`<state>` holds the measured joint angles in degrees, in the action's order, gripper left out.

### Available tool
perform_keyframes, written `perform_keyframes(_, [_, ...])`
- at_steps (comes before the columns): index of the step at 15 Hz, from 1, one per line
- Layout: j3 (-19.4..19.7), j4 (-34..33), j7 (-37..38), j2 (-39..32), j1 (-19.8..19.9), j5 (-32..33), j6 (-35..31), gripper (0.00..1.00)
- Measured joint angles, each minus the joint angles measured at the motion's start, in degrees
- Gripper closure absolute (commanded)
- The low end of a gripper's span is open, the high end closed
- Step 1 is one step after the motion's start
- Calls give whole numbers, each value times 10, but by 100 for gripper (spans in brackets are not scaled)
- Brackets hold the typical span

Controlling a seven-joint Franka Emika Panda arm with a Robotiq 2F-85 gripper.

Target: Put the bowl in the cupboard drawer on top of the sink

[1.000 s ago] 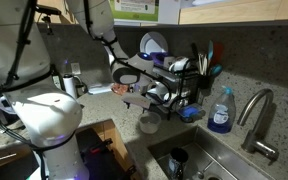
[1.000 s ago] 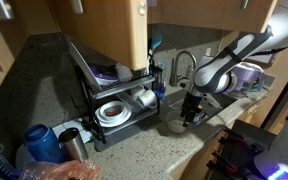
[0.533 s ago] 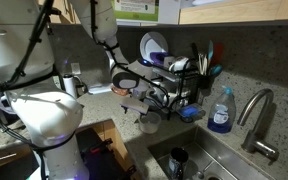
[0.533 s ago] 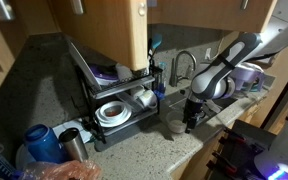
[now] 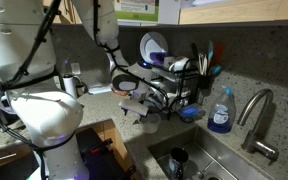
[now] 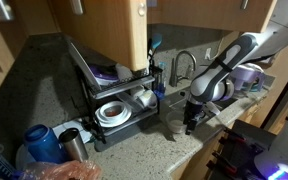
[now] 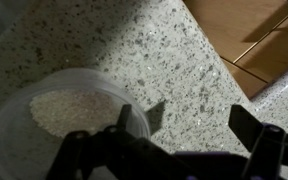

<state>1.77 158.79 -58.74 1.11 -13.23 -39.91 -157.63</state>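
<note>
A clear plastic bowl (image 7: 59,118) stands upright on the speckled counter, between the dish rack and the sink; it shows in both exterior views (image 5: 147,124) (image 6: 174,127). My gripper (image 7: 187,125) is open and low over the counter. Its left finger is at the bowl's rim and its right finger is over bare counter beside the bowl. It shows in both exterior views (image 5: 139,108) (image 6: 191,120). It holds nothing. The wooden cupboard (image 6: 134,40) hangs above the rack with a door showing.
A black dish rack (image 5: 179,88) (image 6: 114,108) holds plates, bowls and utensils. A sink (image 5: 209,160) with a faucet (image 5: 256,115) lies beside the bowl. A blue soap bottle (image 5: 220,112) stands by the faucet. The counter's front edge (image 7: 254,85) is near.
My gripper has dropped lower toward the counter beside the bowl. The bowl has stayed where it was.
</note>
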Motion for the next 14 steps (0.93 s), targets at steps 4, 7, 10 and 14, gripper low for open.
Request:
perform_keyframes(4, [-3,0,0,-13,-6,3,-23,0])
perform_keyframes(7, [-9,-3,0,-28,-10,8,-49,0])
perform_keyframes(10, [-12,-7,0,-44,-12,9,-64,0])
perform_keyframes(14, [-12,-12,0,-54,-13,20,-82,32])
